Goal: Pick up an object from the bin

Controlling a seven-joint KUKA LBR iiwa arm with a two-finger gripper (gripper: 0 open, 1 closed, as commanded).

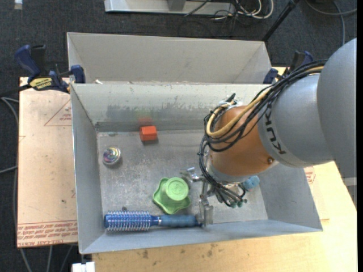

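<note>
My gripper [203,208] reaches down at the front of the bin, right of its middle. It is at the handle end of a blue hairbrush [150,220] that lies along the front wall with its bristles to the left. A green plastic cup-shaped thing [172,195] lies just left of the gripper, above the brush. Whether the gripper touches the brush handle I cannot tell. Nothing shows as held.
A small orange-red cube [148,132] sits near the back wall. A small shiny round metal thing [112,156] lies at the left. A light blue thing [251,182] peeks out from under the arm's orange cover and cables at the right.
</note>
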